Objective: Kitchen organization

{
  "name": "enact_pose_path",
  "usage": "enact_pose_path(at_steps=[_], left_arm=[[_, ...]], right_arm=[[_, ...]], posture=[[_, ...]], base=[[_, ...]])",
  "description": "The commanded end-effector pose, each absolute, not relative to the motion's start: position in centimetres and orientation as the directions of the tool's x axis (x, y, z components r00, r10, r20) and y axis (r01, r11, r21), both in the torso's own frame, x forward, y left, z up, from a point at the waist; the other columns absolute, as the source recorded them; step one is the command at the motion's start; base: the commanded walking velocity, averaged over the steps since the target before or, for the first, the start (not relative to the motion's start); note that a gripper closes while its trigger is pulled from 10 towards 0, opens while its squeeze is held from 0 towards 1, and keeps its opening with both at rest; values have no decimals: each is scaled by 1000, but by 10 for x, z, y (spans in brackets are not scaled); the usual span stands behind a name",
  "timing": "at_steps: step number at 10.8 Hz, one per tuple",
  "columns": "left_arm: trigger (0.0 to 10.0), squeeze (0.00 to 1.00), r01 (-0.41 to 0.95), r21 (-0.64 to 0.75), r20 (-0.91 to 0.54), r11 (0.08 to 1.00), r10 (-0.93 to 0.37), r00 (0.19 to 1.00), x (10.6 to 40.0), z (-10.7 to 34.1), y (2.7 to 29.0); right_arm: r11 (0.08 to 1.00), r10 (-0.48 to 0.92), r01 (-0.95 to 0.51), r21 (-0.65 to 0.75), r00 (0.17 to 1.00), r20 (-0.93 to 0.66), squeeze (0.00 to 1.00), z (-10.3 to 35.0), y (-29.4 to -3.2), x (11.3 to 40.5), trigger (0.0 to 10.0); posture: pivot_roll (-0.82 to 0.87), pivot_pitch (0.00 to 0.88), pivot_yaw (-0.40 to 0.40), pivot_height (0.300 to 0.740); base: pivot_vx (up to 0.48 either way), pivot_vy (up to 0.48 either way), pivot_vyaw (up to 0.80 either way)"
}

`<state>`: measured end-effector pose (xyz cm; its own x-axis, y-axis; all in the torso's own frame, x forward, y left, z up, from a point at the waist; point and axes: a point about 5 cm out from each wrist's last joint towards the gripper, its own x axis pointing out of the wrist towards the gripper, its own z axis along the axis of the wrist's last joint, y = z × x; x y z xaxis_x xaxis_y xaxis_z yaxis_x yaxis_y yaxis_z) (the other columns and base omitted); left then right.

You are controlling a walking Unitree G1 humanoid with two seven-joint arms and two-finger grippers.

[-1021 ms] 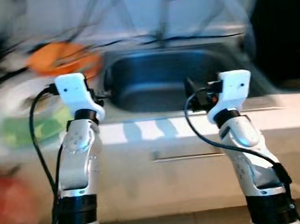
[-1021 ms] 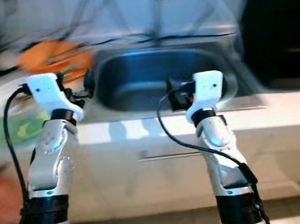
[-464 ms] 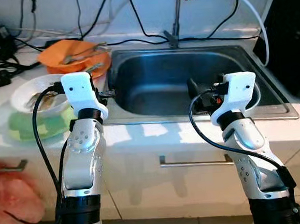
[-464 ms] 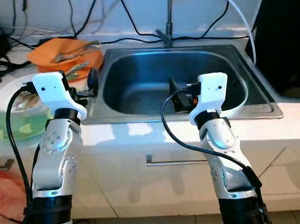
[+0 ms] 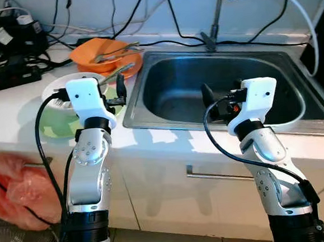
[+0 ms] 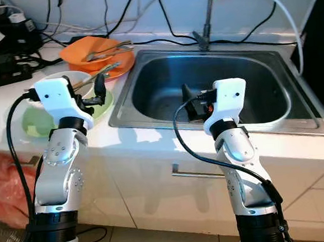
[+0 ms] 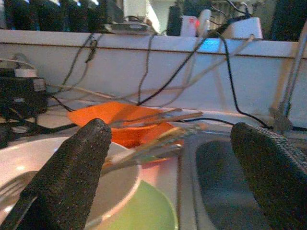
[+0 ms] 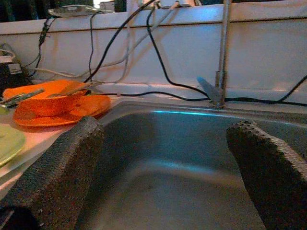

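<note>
My left end effector (image 5: pixel 119 89) hangs open at the sink's edge, dishes dead ahead.

From its spread fingers (image 7: pixel 72 177), the white bowl (image 5: pixel 58 90) on the green plate (image 5: pixel 53 125) sits just below at about 9 o'clock; the utensils (image 5: pixel 116 73) resting in it run their long axis toward 1 o'clock, with the orange dishes (image 5: pixel 98 54) beyond at 12. My right end effector (image 6: pixel 190 104), also open, faces the sink (image 5: pixel 175 115), well apart from the dishes; I judge the left arm nearer.
</note>
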<state>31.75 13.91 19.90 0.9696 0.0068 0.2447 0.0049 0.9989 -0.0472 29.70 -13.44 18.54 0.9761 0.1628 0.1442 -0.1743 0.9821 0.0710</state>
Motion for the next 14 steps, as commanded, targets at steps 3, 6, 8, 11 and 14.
enact_pose_path(at_steps=[3, 6, 8, 11, 14], left_arm=[[10000, 0, 24, -38, 244, 999, -14, 970, 322, 203, 137], [10000, 0, 25, 51, 139, 998, -32, 990, 333, 200, 141], [10000, 0, 21, 104, 125, 994, -34, 991, 342, 202, 152], [10000, 0, 17, 185, 100, 983, -37, 994, 349, 203, 163], [10000, 0, 46, 255, 83, 966, -69, 994, 358, 201, 164]], right_arm=[[981, 159, -176, 88, 972, 171, 0, 192, -133, 297, 10000], [968, 234, -246, 51, 957, 174, 0, 197, -126, 295, 10000], [946, 311, -322, 44, 936, 166, 0, 199, -118, 293, 10000], [906, 391, -406, 119, 910, 136, 0, 193, -107, 286, 10000], [881, 432, -449, 148, 892, 135, 0, 191, -98, 283, 10000]], posture=[[99, 0, 17, 740], [102, 0, 26, 740], [112, 0, 35, 740], [140, 27, 55, 740], [144, 40, 67, 740]], base=[[0, 0, 0], [0, 0, 0], [0, 0, 0], [0, 0, 0], [0, 0, 0]])
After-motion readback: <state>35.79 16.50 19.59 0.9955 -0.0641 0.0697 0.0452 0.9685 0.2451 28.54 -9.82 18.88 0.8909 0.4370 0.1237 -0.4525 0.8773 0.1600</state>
